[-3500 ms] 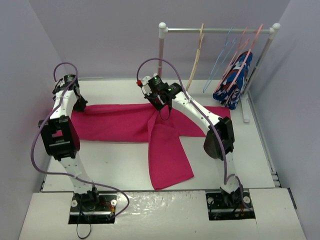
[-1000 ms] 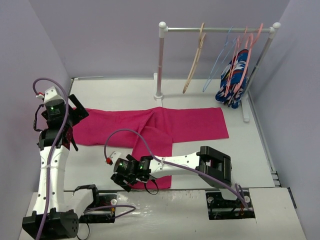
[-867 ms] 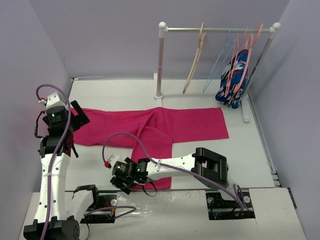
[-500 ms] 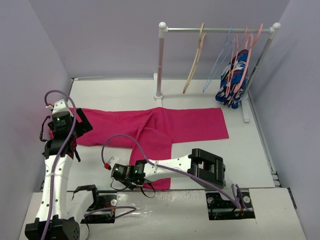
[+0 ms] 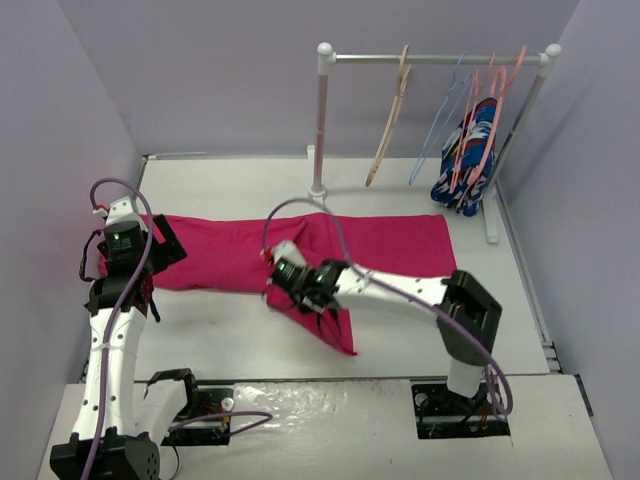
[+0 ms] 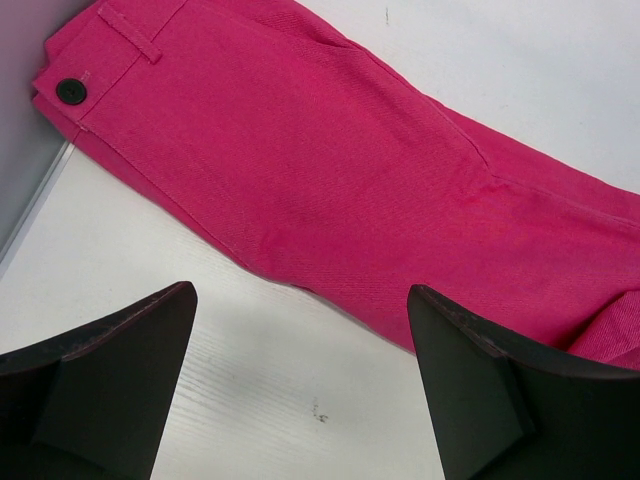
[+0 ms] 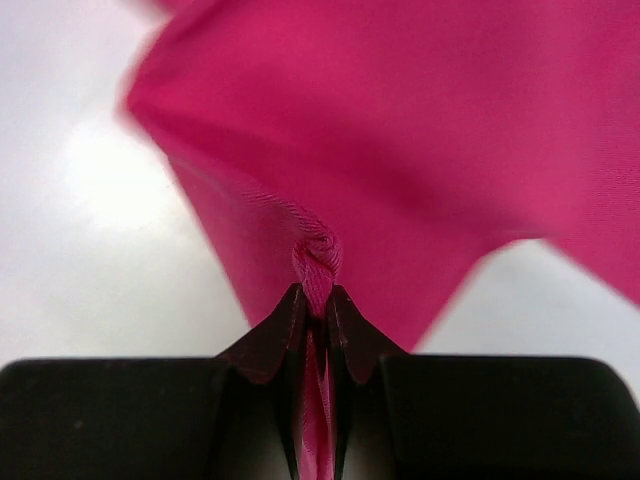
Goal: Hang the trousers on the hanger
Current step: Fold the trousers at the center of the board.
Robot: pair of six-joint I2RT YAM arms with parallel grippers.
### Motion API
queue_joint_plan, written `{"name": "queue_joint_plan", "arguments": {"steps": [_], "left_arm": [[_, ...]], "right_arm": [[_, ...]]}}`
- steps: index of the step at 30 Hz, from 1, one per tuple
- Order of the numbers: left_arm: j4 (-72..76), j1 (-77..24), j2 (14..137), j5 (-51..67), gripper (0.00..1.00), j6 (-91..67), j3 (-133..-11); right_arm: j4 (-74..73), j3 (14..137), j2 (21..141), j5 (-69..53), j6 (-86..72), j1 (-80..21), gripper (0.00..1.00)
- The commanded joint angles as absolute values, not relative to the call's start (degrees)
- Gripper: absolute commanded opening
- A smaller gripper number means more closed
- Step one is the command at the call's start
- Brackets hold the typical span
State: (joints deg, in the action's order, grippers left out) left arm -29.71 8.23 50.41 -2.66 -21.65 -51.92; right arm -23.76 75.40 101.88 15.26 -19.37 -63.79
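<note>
The magenta trousers (image 5: 390,245) lie stretched left to right across the table, with one leg folded down toward the near edge. My right gripper (image 5: 308,288) is shut on a bunched pinch of that leg's cloth (image 7: 318,262), lifting it a little. Hovering over the waistband end, my left gripper (image 6: 300,385) is open with bare table between its fingers. Just beyond them are the trousers (image 6: 330,170) and a black button (image 6: 70,91). The beige hanger (image 5: 390,110) hangs on the rail at the back, apart from both grippers.
A white-posted rack (image 5: 322,120) stands at the back right. It carries a blue wire hanger (image 5: 440,115), salmon hangers (image 5: 490,100) and a blue patterned garment (image 5: 462,165). The left wall (image 5: 60,180) is close to my left arm.
My right gripper has shut on the leg's end and swung away from the near edge, up and right, dragging the leg diagonally. The left arm drifted slightly, still open.
</note>
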Motion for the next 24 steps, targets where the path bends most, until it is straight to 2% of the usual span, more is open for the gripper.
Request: {"name": "queue_joint_plan", "arguments": {"steps": [1,6,12,24], "left_arm": [[-26.53,8.61,50.61,-1.87,0.84,-21.01,-54.14],[-26.8,8.61,50.71,-1.67,0.84,-21.01,-54.05],[-27.14,8.7,50.69,-2.07,0.84,-20.92,-54.14],[-27.16,8.65,50.8,-1.37,0.84,-21.05,-54.14]], "right_arm": [[-27.24,78.03,95.19,21.81,-17.01,-53.13,0.0],[-28.03,84.28,96.3,26.65,-14.1,-38.64,0.0],[-27.99,92.26,101.97,35.49,-11.18,-29.38,0.0],[-26.58,94.38,108.32,50.06,-7.93,-26.23,0.02]]}}
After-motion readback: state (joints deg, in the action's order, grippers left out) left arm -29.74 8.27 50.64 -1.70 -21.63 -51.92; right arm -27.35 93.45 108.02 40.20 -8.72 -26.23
